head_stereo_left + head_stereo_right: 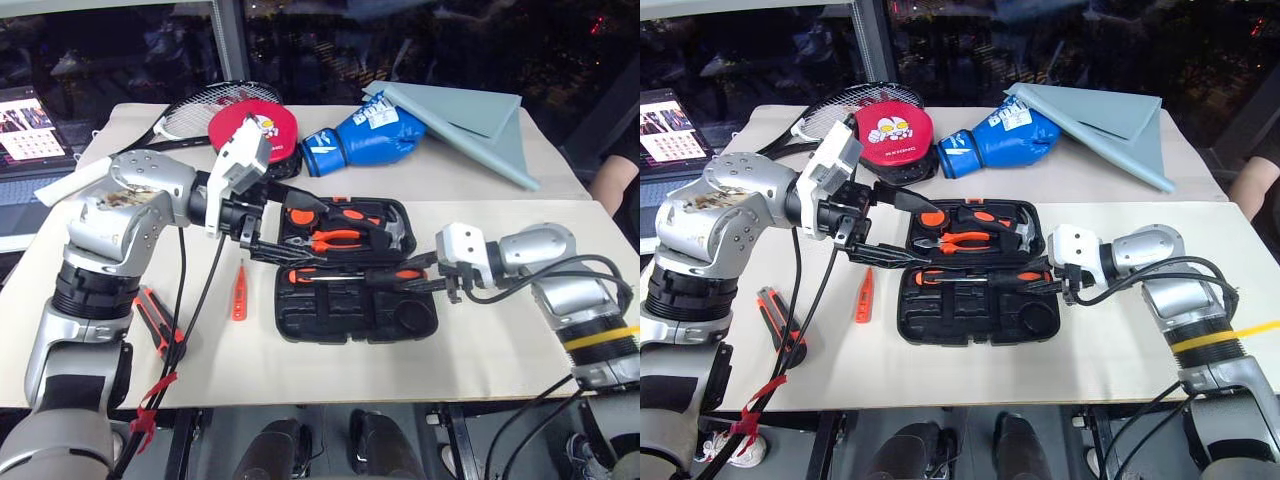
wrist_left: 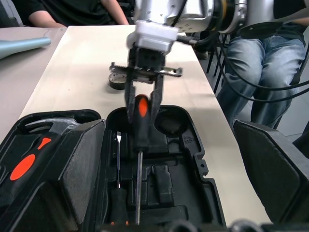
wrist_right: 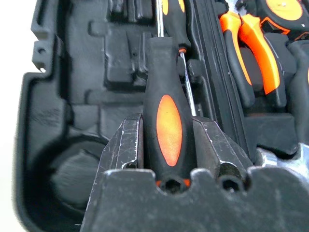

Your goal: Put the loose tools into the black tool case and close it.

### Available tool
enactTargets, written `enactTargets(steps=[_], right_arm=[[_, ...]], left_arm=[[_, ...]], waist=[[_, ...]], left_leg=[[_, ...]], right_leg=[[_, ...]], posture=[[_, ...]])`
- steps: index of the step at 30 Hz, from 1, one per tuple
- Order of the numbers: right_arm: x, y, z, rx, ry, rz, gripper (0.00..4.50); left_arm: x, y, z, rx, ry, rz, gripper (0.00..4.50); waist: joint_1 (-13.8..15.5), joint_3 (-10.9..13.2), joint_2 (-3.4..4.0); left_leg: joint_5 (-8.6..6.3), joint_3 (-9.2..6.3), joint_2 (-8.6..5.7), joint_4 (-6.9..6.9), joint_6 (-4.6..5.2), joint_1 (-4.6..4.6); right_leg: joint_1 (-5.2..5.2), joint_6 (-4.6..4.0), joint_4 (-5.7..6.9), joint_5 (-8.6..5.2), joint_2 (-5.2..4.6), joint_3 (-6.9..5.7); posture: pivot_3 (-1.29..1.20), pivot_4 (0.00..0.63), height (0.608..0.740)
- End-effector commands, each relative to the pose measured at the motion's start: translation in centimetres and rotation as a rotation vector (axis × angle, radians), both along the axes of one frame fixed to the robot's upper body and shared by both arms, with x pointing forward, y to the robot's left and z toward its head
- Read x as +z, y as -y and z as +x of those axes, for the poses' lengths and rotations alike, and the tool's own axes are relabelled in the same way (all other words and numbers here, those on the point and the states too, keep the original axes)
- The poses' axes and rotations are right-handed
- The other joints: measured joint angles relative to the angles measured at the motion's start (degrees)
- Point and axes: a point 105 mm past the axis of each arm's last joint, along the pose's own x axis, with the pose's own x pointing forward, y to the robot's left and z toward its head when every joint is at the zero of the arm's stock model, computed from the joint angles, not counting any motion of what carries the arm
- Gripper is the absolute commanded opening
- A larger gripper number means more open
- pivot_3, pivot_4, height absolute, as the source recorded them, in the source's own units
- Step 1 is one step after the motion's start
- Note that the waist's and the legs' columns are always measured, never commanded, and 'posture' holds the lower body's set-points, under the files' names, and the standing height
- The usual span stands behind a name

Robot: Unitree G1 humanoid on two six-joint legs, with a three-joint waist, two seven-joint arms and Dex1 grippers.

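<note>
The black tool case (image 1: 300, 325) lies open mid-table. My right gripper (image 1: 441, 276) is shut on a black-and-orange screwdriver (image 3: 166, 121) by its handle. The shaft runs low along the case's front half, beside a second screwdriver (image 2: 118, 193) lying in a recess. My left gripper (image 1: 290, 228) hangs open over the case's left end, holding nothing. The slim orange tester screwdriver (image 1: 238, 296) and the utility knife (image 1: 157, 320) lie on the table left of the case. A dark tape roll (image 2: 117, 80) sits on the table behind my right gripper.
Orange-handled pliers (image 1: 335, 240) and a hammer (image 1: 392, 226) fill the case's rear half. Behind it are a red punch pad (image 1: 245, 122), a blue boxing glove (image 1: 365, 135), a racket (image 1: 195, 108) and a grey folded sheet (image 1: 470, 112). A seated person (image 2: 260, 63) is beyond the table's right end.
</note>
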Motion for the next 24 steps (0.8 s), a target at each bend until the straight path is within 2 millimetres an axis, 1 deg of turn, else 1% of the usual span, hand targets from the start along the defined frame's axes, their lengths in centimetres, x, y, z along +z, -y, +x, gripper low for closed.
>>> enactTargets(steps=[1,2,4,5,7,10,11,12,16,18,19,21,22,24], right_arm=[[0.5,0.3,0.3,-0.013,0.021,-0.003,1.03],[0.5,0.4,0.3,-0.016,0.016,0.0,1.03],[0.7,0.2,0.0,-0.016,-0.002,0.021,2.04],[0.8,0.1,-0.1,-0.015,-0.012,0.029,2.24],[1.5,-0.2,-0.2,-0.011,-0.006,0.052,2.96],[3.4,-0.7,-0.4,-0.02,-0.011,0.115,4.0],[3.7,-0.8,-0.5,-0.024,-0.014,0.127,4.29],[4.2,-0.9,-0.4,-0.035,-0.017,0.149,4.46],[5.3,-1.2,-0.1,-0.08,-0.032,0.209,4.46],[5.2,-1.4,0.1,-0.097,-0.037,0.219,3.9],[4.6,-1.7,0.2,-0.098,-0.04,0.205,3.77],[3.6,-2.2,0.5,-0.108,-0.042,0.186,3.08],[3.3,-2.5,0.7,-0.118,-0.045,0.189,2.66],[3.1,-3.0,1.0,-0.128,-0.049,0.202,2.04]], left_arm=[[1.2,0.0,-0.5,-0.015,0.056,-0.014,4.5],[1.3,0.1,-0.5,-0.016,0.057,-0.014,4.5],[1.3,0.1,-0.4,-0.016,0.058,-0.016,4.5],[1.4,0.1,-0.4,-0.016,0.058,-0.016,4.5],[1.4,0.1,-0.2,-0.013,0.064,-0.016,4.5],[1.6,0.1,0.2,0.002,0.071,-0.022,4.5],[1.6,0.1,0.2,0.003,0.071,-0.023,4.5],[1.6,0.1,0.2,0.003,0.071,-0.023,4.5],[1.4,0.1,0.1,-0.001,0.067,-0.023,4.5],[1.3,0.1,0.1,-0.004,0.066,-0.024,4.5],[1.2,0.2,0.1,-0.005,0.066,-0.023,4.5],[1.1,0.3,0.1,-0.007,0.065,-0.022,4.5],[1.0,0.3,0.1,-0.008,0.066,-0.017,4.5],[0.7,0.1,0.1,-0.006,0.074,0.002,4.5]], waist=[[0.0,0.0,0.0],[0.0,0.0,0.0],[0.0,0.0,0.0],[0.0,0.0,0.0],[0.0,0.0,0.0],[0.0,0.0,0.01],[0.0,0.0,0.01],[0.0,0.0,0.01],[0.0,0.0,0.01],[0.0,0.0,0.01],[0.0,0.0,0.01],[0.0,0.0,0.01],[0.0,0.0,0.01],[0.0,0.0,0.01]], left_leg=[[0.0,0.0,0.0,0.0,0.0,0.0],[0.0,0.0,0.0,0.01,0.0,0.0],[0.0,0.0,-0.01,0.01,0.0,0.0],[0.0,0.0,0.0,0.01,0.0,0.0],[0.0,-0.01,0.0,0.01,-0.01,0.0],[0.0,0.0,0.0,0.02,-0.01,-0.01],[0.0,0.0,0.0,0.02,-0.01,-0.01],[0.0,-0.01,0.0,0.02,-0.01,-0.01],[0.0,-0.02,0.0,0.02,-0.01,-0.01],[0.0,-0.02,0.0,0.02,-0.01,-0.01],[0.0,-0.02,0.0,0.03,-0.01,-0.01],[0.0,-0.02,0.0,0.02,-0.01,-0.01],[0.0,-0.02,0.0,0.02,-0.01,-0.01],[0.0,-0.02,-0.01,0.02,-0.01,-0.01]], right_leg=[[0.0,0.0,0.0,0.0,0.0,0.0],[0.0,0.0,0.0,0.0,0.0,0.0],[0.0,0.0,0.01,0.0,0.0,0.0],[0.0,0.0,0.01,0.0,0.0,0.0],[0.0,0.0,0.01,0.0,0.0,-0.01],[-0.02,0.0,0.02,0.0,0.0,0.01],[-0.02,-0.01,0.02,0.0,0.0,0.01],[-0.02,-0.01,0.02,0.0,0.0,0.01],[-0.01,-0.01,0.01,0.0,-0.02,0.0],[-0.01,-0.01,0.02,0.0,-0.02,0.01],[-0.01,-0.01,0.02,0.0,-0.02,0.0],[-0.01,-0.01,0.03,0.0,-0.02,0.0],[-0.01,-0.01,0.03,0.01,-0.02,0.01],[-0.02,-0.01,0.04,0.01,-0.02,0.01]], posture=[[0.0,0.15,0.732],[0.0,0.15,0.732],[0.0,0.15,0.732],[0.0,0.15,0.732],[0.0,0.15,0.732],[0.0,0.15,0.732],[0.0,0.15,0.732],[0.0,0.15,0.732],[0.0,0.15,0.732],[0.0,0.15,0.732],[0.0,0.15,0.732],[0.0,0.15,0.732],[0.0,0.15,0.732],[0.0,0.15,0.732]])
